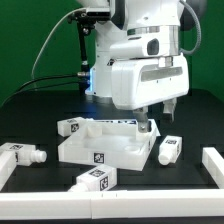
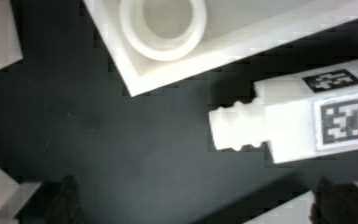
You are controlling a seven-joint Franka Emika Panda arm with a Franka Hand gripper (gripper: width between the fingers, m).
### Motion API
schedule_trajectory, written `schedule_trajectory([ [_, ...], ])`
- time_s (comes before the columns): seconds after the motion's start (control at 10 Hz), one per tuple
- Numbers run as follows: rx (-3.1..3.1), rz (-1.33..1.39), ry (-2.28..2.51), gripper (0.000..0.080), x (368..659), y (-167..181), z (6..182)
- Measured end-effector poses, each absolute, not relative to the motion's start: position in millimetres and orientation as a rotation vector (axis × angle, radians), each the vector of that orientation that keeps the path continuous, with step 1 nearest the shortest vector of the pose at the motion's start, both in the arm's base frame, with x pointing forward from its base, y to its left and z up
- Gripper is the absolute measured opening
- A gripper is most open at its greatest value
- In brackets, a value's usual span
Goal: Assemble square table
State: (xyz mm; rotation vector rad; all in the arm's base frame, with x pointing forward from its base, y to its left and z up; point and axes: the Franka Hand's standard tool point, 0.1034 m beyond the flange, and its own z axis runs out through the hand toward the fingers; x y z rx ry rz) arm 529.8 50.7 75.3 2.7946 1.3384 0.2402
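Black surface under a green backdrop carries the square table's loose parts. Its white panel (image 1: 75, 150) lies flat near the middle, and the wrist view shows one round corner socket (image 2: 158, 28). Four tagged legs lie on their sides:
- the far leg (image 1: 74, 127) by the panel's rear rim
- the left leg (image 1: 22, 155) well apart
- the front leg (image 1: 95, 180) near the panel's front edge
- the right leg (image 1: 170, 150) (image 2: 318, 115) just beside the panel's corner

The tool (image 1: 150, 124) (image 2: 202, 203) hangs over that corner and the right leg, its fingertips (image 2: 51, 198) spread wide with nothing held.
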Motion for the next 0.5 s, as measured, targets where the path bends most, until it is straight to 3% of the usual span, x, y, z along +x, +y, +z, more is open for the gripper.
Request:
schedule_trajectory([
  [0.5,2.823,0.254,1.281,0.065,528.8,53.2,74.7],
])
